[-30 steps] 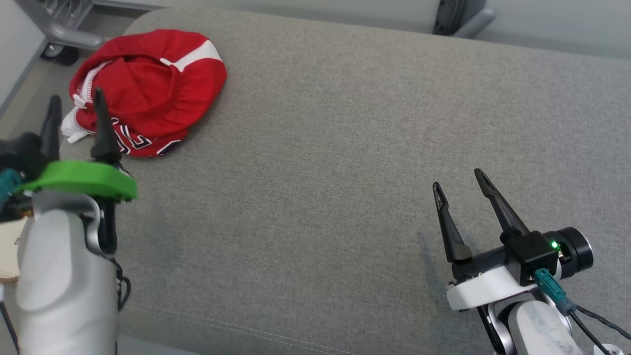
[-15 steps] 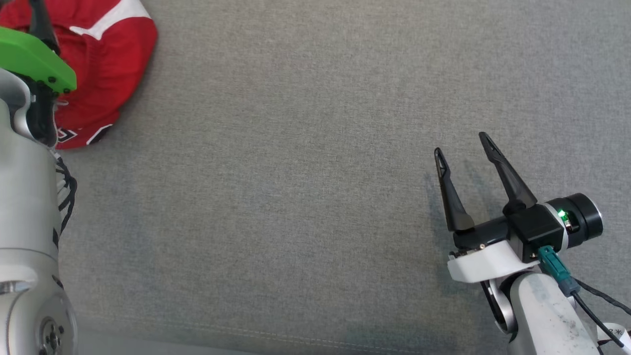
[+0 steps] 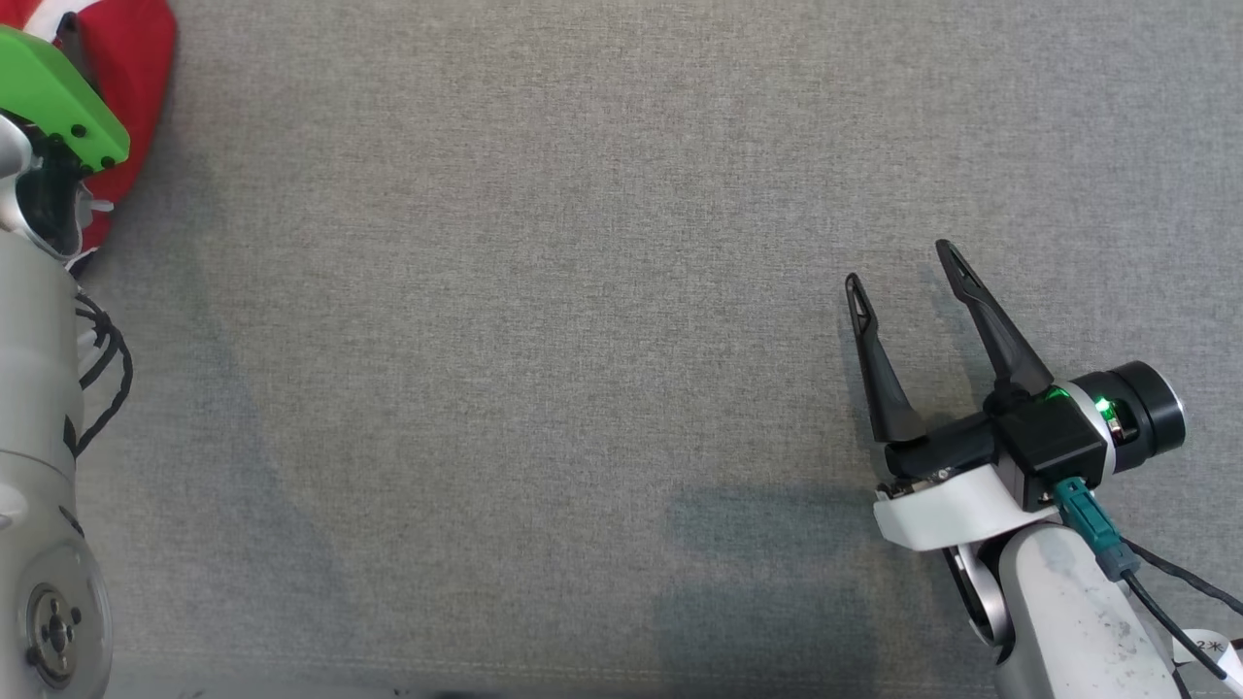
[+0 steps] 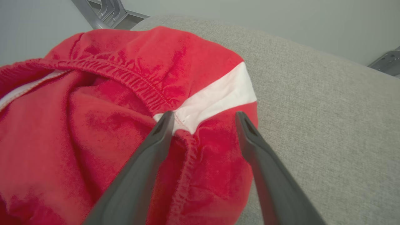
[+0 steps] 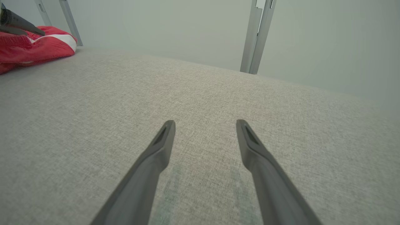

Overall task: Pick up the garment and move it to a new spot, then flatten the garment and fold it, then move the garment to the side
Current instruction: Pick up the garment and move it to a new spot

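Garment [image 4: 93, 131], red w/ white stripe: bunched at far-left corner of cushion [image 3: 544, 291], not flattened. Left gripper [image 4: 203, 115]: over garment at that corner, jaws wide, tips either side of white stripe by elastic hem; contact w/ cloth cannot be confirmed, nothing gripped. Right gripper [image 3: 898, 264]: low over right part of cushion, well apart from garment, jaws wide, nothing btwn them. Grey metal post [image 5: 256, 37] beyond cushion's far edge
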Robot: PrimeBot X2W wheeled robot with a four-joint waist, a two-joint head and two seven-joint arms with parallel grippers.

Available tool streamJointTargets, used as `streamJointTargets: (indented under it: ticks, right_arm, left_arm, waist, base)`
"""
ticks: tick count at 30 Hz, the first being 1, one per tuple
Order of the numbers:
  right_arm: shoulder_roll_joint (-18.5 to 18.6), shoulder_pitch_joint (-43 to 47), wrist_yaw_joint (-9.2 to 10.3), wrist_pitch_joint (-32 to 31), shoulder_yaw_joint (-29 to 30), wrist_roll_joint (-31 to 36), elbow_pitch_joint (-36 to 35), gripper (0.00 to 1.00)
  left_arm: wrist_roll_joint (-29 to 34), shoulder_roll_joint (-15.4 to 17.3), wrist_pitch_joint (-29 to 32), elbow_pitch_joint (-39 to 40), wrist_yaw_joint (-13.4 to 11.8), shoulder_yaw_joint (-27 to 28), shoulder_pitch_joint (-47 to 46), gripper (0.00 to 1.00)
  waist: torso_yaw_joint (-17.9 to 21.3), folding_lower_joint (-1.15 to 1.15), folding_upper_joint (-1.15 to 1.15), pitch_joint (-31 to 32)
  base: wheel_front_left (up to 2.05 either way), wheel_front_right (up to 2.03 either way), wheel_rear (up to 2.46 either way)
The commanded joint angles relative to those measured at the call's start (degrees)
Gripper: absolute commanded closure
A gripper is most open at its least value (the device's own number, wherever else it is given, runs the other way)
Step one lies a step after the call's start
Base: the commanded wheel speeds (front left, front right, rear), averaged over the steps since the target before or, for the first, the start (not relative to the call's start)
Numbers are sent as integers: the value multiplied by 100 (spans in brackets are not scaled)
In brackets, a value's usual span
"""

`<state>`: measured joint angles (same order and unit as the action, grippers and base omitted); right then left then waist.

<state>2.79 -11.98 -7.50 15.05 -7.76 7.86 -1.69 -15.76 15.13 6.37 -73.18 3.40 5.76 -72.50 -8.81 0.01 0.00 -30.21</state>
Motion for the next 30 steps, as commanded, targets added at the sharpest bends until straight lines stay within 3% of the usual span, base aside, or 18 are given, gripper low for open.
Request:
streamJointTargets:
  ticks: [1, 9, 10, 11, 16, 24, 30]
  right_arm:
    - [17, -11, 2, 10, 21, 4, -38, 0]
    - [17, -94, 2, 10, 33, -13, -76, 0]
    - [17, -100, 2, 10, 27, -17, -72, 0]
    - [17, -101, 2, 10, 26, -24, -63, 0]
    - [17, -94, 2, 10, 79, -61, -20, 0]
    - [17, 1, 2, 10, 71, -272, 83, 0]
    - [17, 176, 2, 10, 49, -471, 173, 0]
  left_arm:
    - [31, 30, 84, -35, -80, -33, 94, 0]
    - [47, 69, 294, -71, -102, -165, 260, 0]
    - [32, 63, 298, -74, -82, -173, 278, 6]
    - [6, 58, 205, -74, -49, -168, 271, 97]
    - [69, 44, -492, 42, -88, -243, 202, 100]
    - [163, -26, -1667, 110, 160, -437, 274, 100]
    - [312, -68, -2083, 265, 259, -672, 411, 100]
  waist:
    - [68, -1, 0, -77]
    - [84, -1, 0, -159]
    - [81, -1, 0, -161]
    - [74, -1, 0, -166]
    - [10, -1, 0, -129]
    - [-24, -1, 0, 330]
    - [-5, -1, 0, 897]
  base:
    - [0, 0, 0]
    - [0, 0, 0]
    - [0, 0, 0]
    - [0, 0, 0]
    - [0, 0, 0]
    - [0, 0, 0]
    - [0, 0, 0]
